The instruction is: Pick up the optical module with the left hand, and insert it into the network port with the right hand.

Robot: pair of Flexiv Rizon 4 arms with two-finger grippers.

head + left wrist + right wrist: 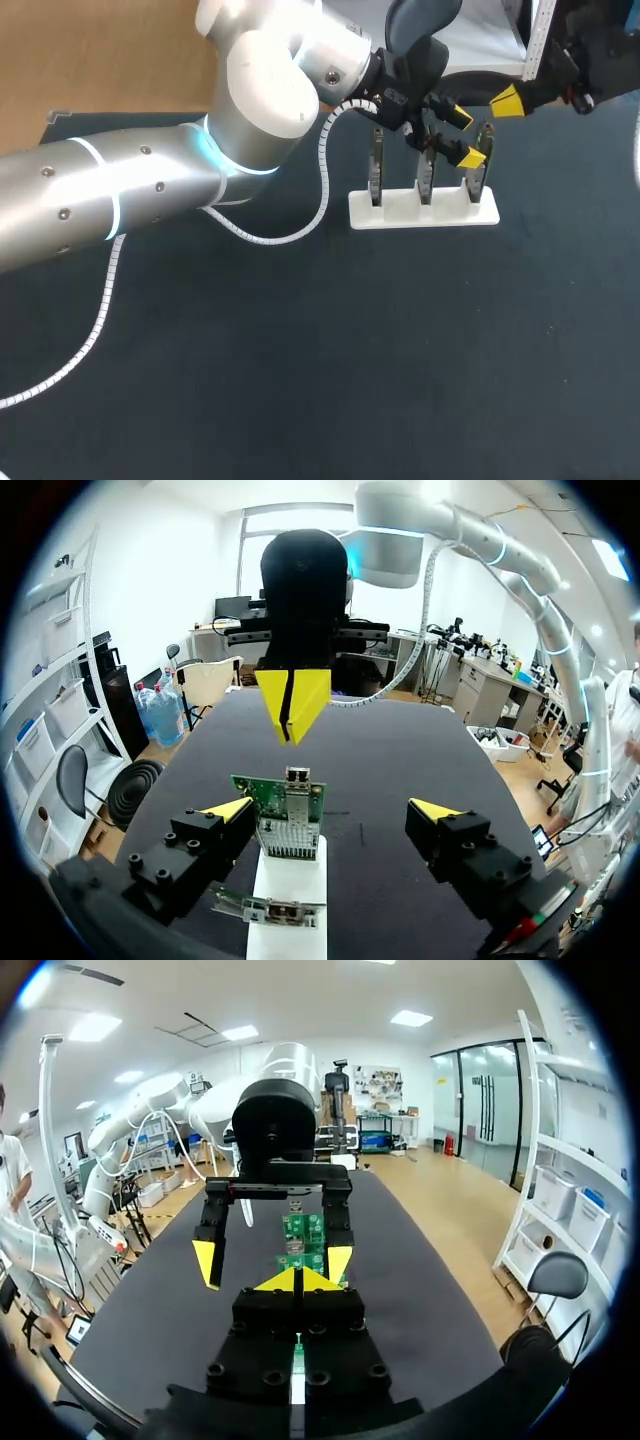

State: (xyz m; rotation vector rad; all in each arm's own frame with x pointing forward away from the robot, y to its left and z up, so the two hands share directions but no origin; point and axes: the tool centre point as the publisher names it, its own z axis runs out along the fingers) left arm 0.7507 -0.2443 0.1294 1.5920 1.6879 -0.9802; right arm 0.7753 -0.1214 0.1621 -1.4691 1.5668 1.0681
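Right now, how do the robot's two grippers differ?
The left gripper stands wide open; the right gripper is shut. The left gripper is near the network cards on the white stand; the right gripper sits beyond the stand, holding nothing. Both end in yellow tips.

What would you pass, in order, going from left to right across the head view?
Left arm → white stand holding three network cards → right arm, its jaws shut.

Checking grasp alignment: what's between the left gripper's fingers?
Nothing; a network card, upright in the white holder, sits beyond the open left gripper; left wrist view.
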